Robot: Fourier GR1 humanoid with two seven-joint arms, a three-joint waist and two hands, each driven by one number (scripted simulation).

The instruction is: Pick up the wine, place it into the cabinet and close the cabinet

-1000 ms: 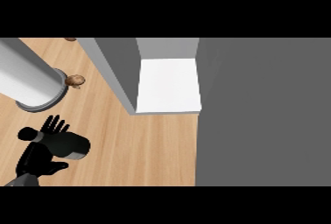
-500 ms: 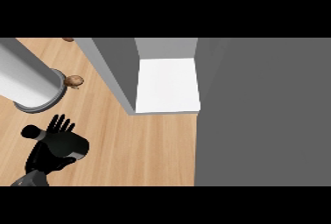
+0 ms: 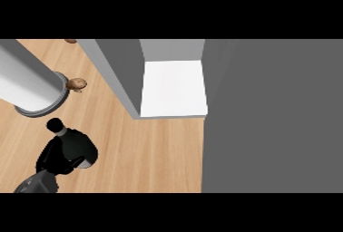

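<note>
The wine bottle [image 3: 54, 123] is dark and is held over the wooden counter at the lower left; its rounded top pokes out above my left hand. My left hand [image 3: 66, 152] is curled round the bottle's body and hides only its lower left part, with a pale patch showing by the thumb. The cabinet [image 3: 174, 86] stands up and to the right, open, with a white inner floor and nothing on it. Its grey door panel [image 3: 114, 68] slants along the opening's left side. My right hand shows in no view.
A large grey cylinder on a round base [image 3: 30, 88] stands at the far left, just above the bottle. A small brown item [image 3: 77, 84] lies beside it. The cabinet's grey outer face [image 3: 275, 118] fills the right half. Bare wooden counter [image 3: 147, 154] lies between bottle and cabinet.
My left hand's fingers showed past the bottle's far side; they are now out of sight behind it. The bottle has moved and turned with the hand; the cabinet has not moved.
</note>
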